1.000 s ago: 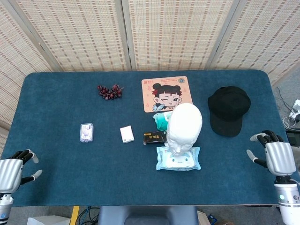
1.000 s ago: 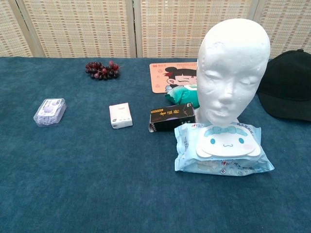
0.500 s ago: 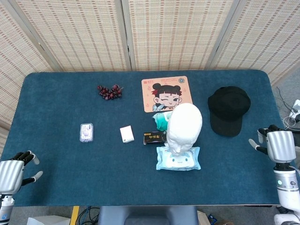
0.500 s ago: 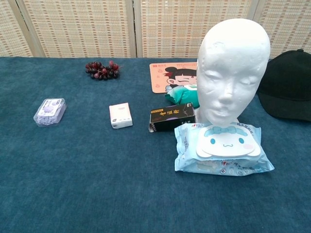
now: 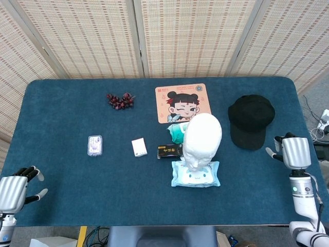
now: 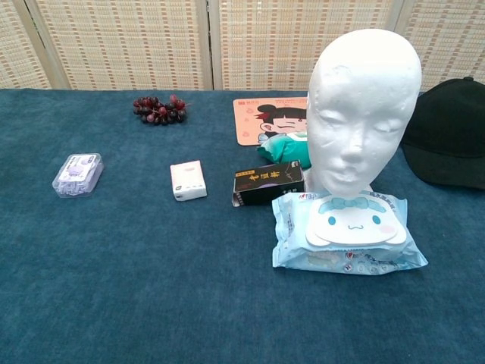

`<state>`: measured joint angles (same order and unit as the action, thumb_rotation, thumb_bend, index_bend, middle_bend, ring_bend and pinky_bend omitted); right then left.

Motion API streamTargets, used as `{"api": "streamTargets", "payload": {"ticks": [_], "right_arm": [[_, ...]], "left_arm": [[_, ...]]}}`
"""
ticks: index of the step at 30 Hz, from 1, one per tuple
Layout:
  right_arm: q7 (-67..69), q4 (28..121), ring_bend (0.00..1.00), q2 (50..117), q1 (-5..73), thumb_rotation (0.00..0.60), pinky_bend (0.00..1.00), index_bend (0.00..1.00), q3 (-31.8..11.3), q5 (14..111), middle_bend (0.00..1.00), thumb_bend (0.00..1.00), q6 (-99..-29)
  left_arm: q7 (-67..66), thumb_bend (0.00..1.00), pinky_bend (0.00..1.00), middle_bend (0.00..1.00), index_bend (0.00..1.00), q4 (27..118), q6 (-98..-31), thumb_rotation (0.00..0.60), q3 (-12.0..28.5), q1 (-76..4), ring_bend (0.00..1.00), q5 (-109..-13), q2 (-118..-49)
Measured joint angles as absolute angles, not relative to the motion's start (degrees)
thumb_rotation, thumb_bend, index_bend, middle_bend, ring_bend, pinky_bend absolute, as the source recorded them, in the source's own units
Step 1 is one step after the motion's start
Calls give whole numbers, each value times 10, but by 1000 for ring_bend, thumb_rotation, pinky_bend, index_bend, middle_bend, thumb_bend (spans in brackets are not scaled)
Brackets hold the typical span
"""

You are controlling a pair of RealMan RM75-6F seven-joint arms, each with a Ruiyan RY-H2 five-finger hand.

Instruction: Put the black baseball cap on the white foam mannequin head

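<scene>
The black baseball cap (image 5: 250, 120) lies flat on the blue table at the right, its brim toward me; the chest view shows the cap (image 6: 449, 133) at the right edge. The white foam mannequin head (image 5: 202, 139) stands upright mid-table, bare, and faces me as the head (image 6: 362, 110) in the chest view. My right hand (image 5: 290, 151) hovers at the table's right edge, a little below and right of the cap, holding nothing, fingers apart. My left hand (image 5: 15, 189) hangs off the front-left corner, empty, fingers loosely spread.
A pack of wet wipes (image 5: 195, 173) lies in front of the mannequin, a black box (image 5: 169, 151) and green packet (image 5: 176, 131) beside it. A cartoon mat (image 5: 182, 102), grapes (image 5: 120, 100), a white box (image 5: 139, 147) and a clear case (image 5: 94, 145) sit further left.
My right hand has moved up along the right edge toward the cap. My left hand has sunk slightly at the front-left corner. Cap and mannequin have not moved.
</scene>
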<state>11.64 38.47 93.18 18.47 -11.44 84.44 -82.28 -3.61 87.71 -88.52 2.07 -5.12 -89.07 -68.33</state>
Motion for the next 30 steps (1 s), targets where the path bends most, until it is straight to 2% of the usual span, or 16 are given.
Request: {"api": "streamTargets", "payload": {"ticks": [20,30], "right_arm": [[146,259,615,1017,221,600,822,844,-101,820,882,0,-731],[158,209,615,1051,232,600,822,845,-92,820,882,0,-710]], "left_arm": [[-36,22,671,470,560,883,-878,600,21,-52,430,-885,-679],[-37,21,671,470,560,884,-878,600,21,-51,430,-883,-678]]}}
